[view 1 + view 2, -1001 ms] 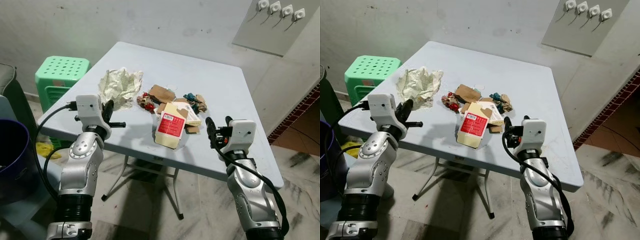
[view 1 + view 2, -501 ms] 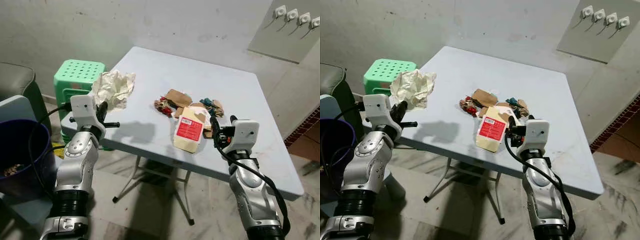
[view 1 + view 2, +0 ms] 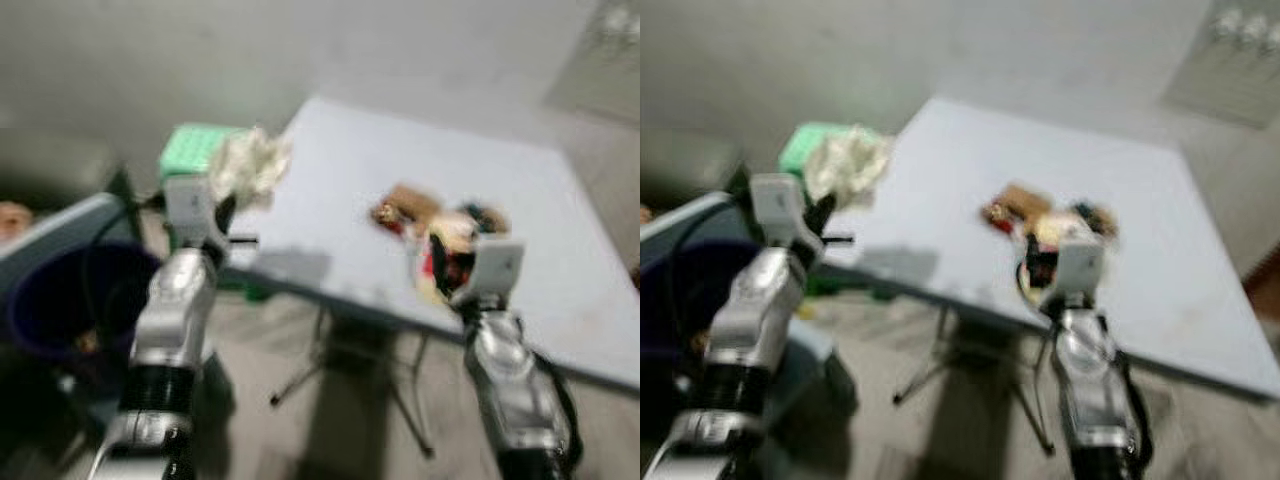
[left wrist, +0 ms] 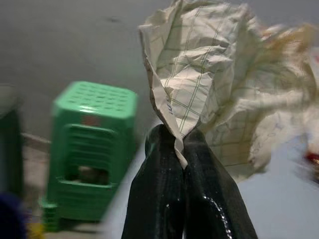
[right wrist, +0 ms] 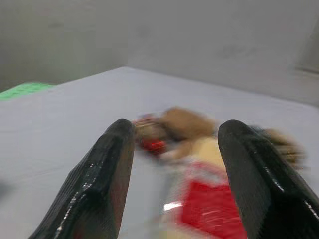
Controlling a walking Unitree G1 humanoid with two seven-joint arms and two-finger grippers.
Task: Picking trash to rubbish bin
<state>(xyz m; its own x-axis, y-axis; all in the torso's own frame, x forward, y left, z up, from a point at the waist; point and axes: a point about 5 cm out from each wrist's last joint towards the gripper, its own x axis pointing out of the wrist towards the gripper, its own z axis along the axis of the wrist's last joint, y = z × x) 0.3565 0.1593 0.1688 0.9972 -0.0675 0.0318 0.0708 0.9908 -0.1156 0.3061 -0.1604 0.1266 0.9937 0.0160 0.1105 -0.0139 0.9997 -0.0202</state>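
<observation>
My left end effector (image 4: 180,144) pinches one crumpled paper (image 4: 224,84) by a twisted fold, holding it up off the worktop's (image 3: 340,190) left edge, above the green stool (image 4: 92,149). It looks light, soft and crushable, so a fold is the safest hold. My right end effector (image 5: 174,149) hangs wide open near one small, blurred trash pile (image 3: 440,225). One dark bin (image 3: 60,310) stands near-left.

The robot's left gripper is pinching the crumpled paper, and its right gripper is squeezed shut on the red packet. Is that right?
Not quite. The left gripper does pinch the crumpled paper, but the right gripper is open. The right wrist view shows its fingers spread apart, with the red packet lying on the table beyond them.
</observation>
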